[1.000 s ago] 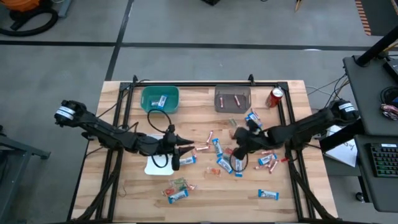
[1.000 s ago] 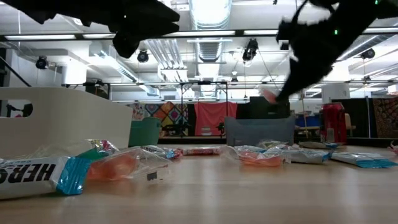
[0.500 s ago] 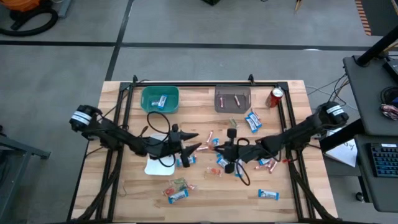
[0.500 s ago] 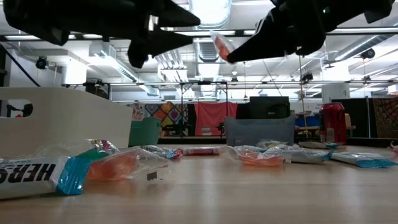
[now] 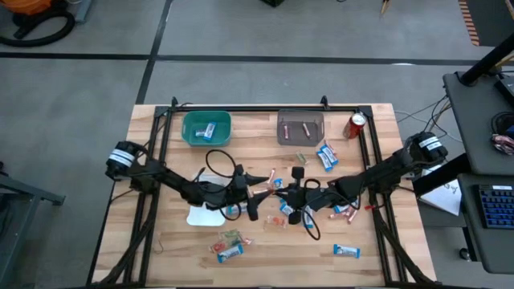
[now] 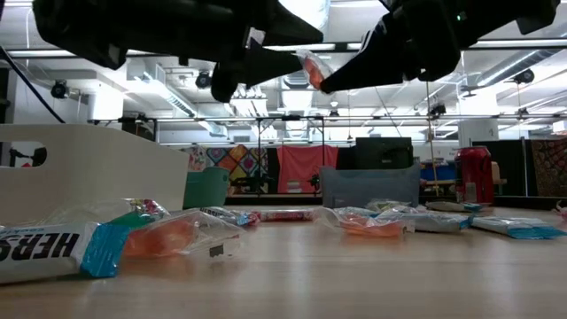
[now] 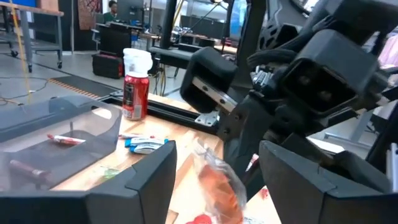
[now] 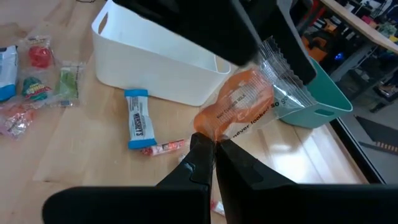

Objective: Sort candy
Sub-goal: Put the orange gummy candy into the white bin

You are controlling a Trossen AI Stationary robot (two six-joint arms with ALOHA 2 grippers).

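Note:
My right gripper is shut on an orange candy in a clear wrapper, held in the air over the table's middle. My left gripper faces it, open. Its two fingers stand on either side of that candy without touching it. In the low view the candy hangs between the two grippers. More candy lies on the table: blue-and-white bars, pink sticks and small pieces. My right gripper pinches the orange candy by its lower end between the two fingertips. The fingers come nearly level from the table's right side. The candy is lifted clear and sticks up past the fingertips, its clear wrapper tail fanned out at the free end.
A white bin stands under the left arm. A teal bin and a grey bin, each with candy inside, stand at the far edge. A red soda can is at the far right. Cables loop over both arms.
My right gripper has lifted the orange candy off the table, carried it toward the table's left and rolled its wrist, then held still. My left gripper has opened and moved toward the table's right until its fingers stand on either side of the candy.

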